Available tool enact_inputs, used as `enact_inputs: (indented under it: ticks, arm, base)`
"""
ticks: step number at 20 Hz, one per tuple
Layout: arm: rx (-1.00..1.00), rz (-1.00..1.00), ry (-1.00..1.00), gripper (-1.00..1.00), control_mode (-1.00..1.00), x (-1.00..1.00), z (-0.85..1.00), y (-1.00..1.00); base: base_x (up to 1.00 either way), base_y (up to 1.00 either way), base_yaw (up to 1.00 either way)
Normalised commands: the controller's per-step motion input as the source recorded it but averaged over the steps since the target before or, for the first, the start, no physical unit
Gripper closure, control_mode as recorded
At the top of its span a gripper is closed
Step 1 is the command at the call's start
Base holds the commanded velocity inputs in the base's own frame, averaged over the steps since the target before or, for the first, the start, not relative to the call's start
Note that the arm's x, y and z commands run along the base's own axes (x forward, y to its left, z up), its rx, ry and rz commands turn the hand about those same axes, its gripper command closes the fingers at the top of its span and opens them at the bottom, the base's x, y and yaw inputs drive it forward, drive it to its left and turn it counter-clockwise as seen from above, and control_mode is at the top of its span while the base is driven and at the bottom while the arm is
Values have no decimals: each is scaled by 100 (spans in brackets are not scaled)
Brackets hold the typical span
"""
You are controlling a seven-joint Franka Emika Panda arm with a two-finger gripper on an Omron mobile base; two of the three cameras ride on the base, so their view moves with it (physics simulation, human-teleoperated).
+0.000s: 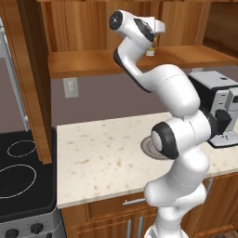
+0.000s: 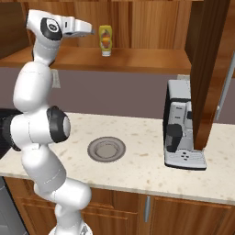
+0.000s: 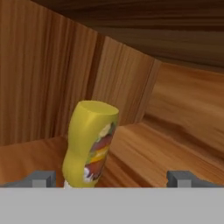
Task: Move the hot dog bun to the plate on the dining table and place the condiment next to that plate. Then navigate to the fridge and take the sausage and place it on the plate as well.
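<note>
Condiment bottle [image 3: 89, 144] dead ahead of the gripper [image 3: 111, 178] in hand view, sitting betw the two finger tips [image 3: 41, 178] but off-centre, closer to the left-hand tip. Fingers spread wide, nothing held, bottle not yet touched as far as I can tell. Bottle is yellow w/ a label, standing cap-down on the wooden shelf [image 2: 137, 58], long axis upright in the room; it looks tilted in hand view, prob just the camera's roll. So the coming move, I'd judge: nudge sideways to centre it, push fwd, close across the body.

From right base view the gripper [image 2: 92, 31] hangs at shelf height just left of the bottle [image 2: 105, 40], small gap betw them, arm reaching up and over. Left base view: hand [image 1: 155, 28] up by the shelf, bottle mostly hidden behind it.

Further out: shelf back wall and side panel close behind the bottle, so not much room to overshoot; a push could tip it or shove it to the wall. Below, on the speckled counter [image 2: 137, 170], a round grey plate-like dish [image 2: 106, 149], coffee machine [image 2: 181, 128] to the right, stove [image 1: 21, 176] at far left. No bun or sausage that I can make out.
</note>
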Motion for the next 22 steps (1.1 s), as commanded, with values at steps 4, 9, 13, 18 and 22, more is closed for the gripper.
enact_inputs:
  ticks: [4, 9, 13, 18, 22]
  arm:
    - [0, -3, 0, -100, -100, 42, 0, 0]
    - [0, -4, 0, -100, -100, 41, 0, 0]
    - [0, -3, 0, -100, -100, 36, 0, -1]
    - [0, -5, 0, -100, -100, 18, 0, -12]
    - [0, -6, 0, -100, -100, 20, 0, -21]
  base:
    - [0, 0, 0]
    - [0, 0, 0]
    - [0, 0, 0]
    - [0, 0, 0]
    - [0, 0, 0]
